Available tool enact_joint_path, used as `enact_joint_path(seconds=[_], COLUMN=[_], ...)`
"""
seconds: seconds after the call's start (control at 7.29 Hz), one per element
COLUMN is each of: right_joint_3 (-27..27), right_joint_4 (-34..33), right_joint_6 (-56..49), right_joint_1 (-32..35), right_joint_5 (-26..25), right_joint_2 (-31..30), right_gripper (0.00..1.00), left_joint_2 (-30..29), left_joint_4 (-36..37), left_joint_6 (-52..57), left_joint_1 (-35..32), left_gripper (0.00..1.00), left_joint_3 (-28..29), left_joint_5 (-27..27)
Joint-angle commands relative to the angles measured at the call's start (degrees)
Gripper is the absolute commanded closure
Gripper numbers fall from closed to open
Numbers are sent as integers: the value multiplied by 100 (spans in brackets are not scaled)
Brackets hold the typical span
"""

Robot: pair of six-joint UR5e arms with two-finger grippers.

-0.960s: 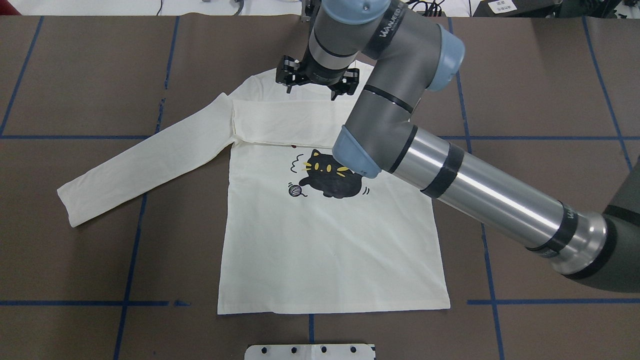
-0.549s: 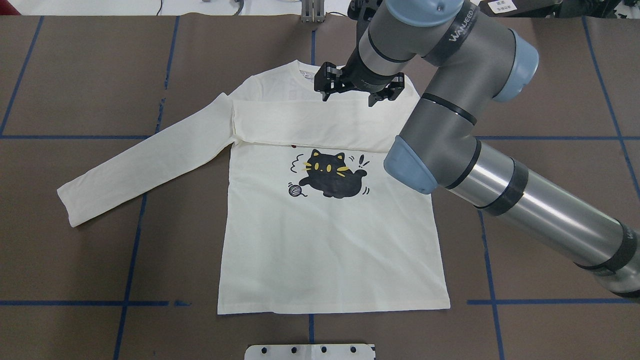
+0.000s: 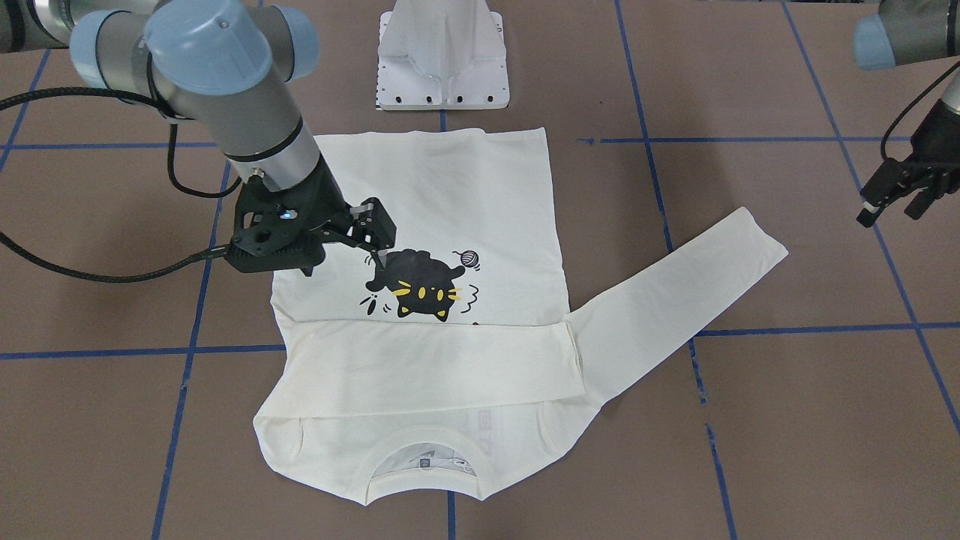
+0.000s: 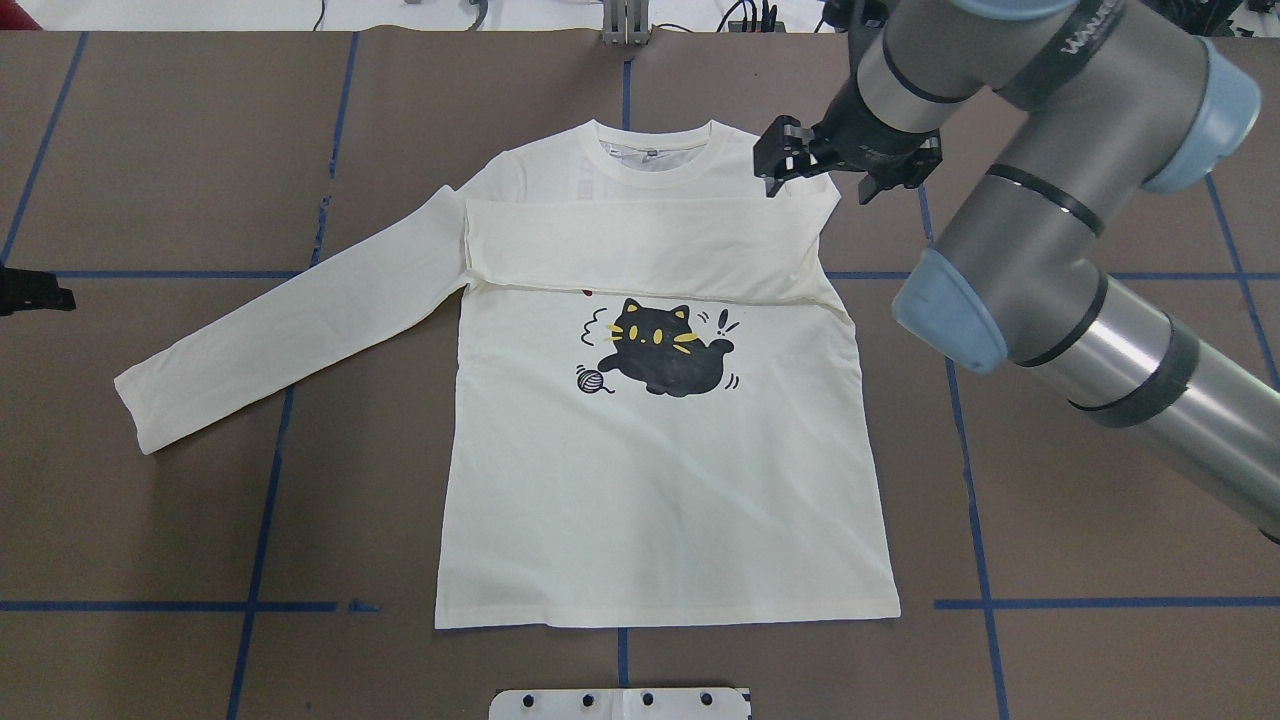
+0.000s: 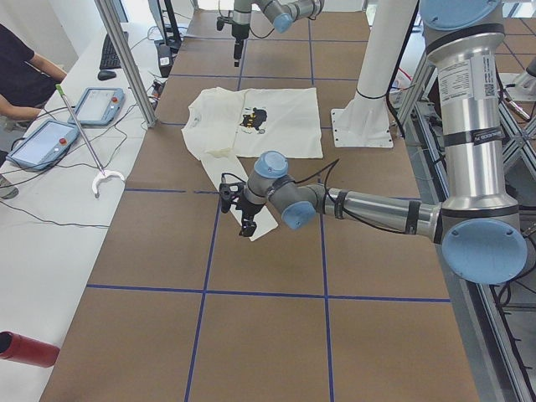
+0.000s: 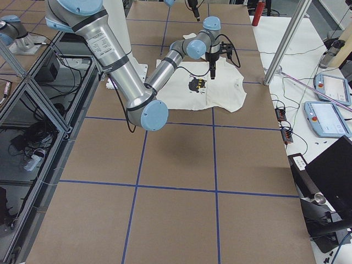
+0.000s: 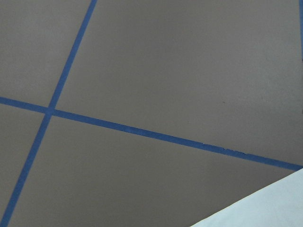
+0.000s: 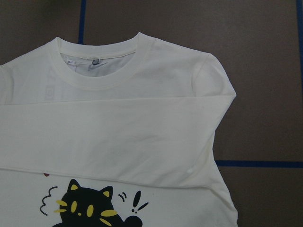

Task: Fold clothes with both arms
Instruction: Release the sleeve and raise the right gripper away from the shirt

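Observation:
The clothes are one cream-white long-sleeved shirt (image 4: 660,500) lying flat, front up, with a black cat print (image 4: 665,350). One sleeve (image 4: 640,245) is folded across the chest below the ribbed collar (image 4: 660,160). The other sleeve (image 4: 290,330) stretches out diagonally on the table. My right gripper (image 4: 818,185) hovers open and empty over the shirt's shoulder, at the root of the folded sleeve. My left gripper (image 3: 889,214) hangs open and empty above bare table, just beyond the outstretched sleeve's cuff (image 3: 757,240). A corner of that sleeve (image 7: 270,208) shows in the left wrist view.
The white pedestal base (image 4: 620,703) stands by the shirt's hem. Blue tape lines (image 4: 260,500) grid the brown table. In the exterior left view a person (image 5: 21,75) sits at a side desk with tablets (image 5: 42,142), and a red cylinder (image 5: 25,347) lies there.
My right arm has swung from over the collar towards its own side, to the shoulder, uncovering the collar. The left gripper has come into the overhead view's left edge.

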Motion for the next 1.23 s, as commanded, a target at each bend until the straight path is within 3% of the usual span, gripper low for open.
enact_joint_path(seconds=[0.0, 0.27, 1.1], right_joint_3=[425, 548, 821], right_joint_4=[-625, -590, -581], right_joint_6=[-571, -624, -616], right_joint_1=[186, 248, 230], right_joint_5=[47, 336, 346], right_joint_2=[-307, -518, -766], right_gripper=[0, 0, 0], left_joint_2=[-46, -64, -231], left_joint_4=[-33, 3, -6], left_joint_6=[-444, -435, -787], left_joint_1=[742, 928, 1456], left_gripper=[0, 1, 3], left_joint_3=[103, 313, 570], left_joint_5=[735, 1036, 1160])
